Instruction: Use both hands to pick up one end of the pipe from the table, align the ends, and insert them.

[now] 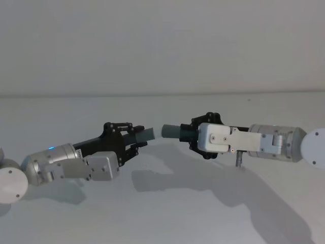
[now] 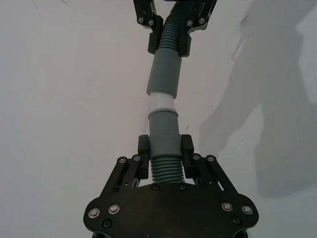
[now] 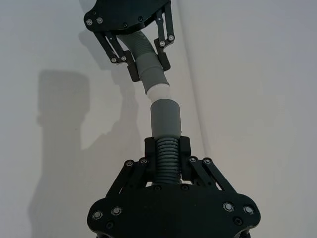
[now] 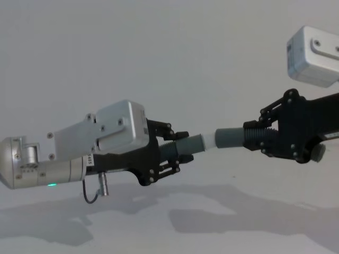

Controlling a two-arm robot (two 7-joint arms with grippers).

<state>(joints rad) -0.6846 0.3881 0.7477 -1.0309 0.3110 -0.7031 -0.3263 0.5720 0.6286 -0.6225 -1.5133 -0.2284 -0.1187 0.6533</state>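
Both grippers hold their pipe pieces in the air above the white table [image 1: 167, 218]. My left gripper [image 1: 133, 138] is shut on the smooth part of one grey pipe piece [image 1: 145, 135], also in the left wrist view as the pipe piece [image 2: 163, 130] in the left gripper [image 2: 165, 148]. That piece ends in a narrow white tip [image 4: 210, 141]. My right gripper [image 1: 189, 133] is shut on the other pipe piece [image 1: 171, 131], whose wider grey collar [image 3: 166, 116] faces the tip. The two ends point at each other nearly in line. The tip [image 2: 161, 101] reaches the collar's mouth; whether it is inside, I cannot tell.
The arms' shadows lie on the table below the pipe. A plain pale wall [image 1: 162, 46] stands behind the table's far edge. A short cable [image 4: 92, 197] hangs under the left wrist, and a small pin [image 1: 237, 158] sticks down under the right wrist.
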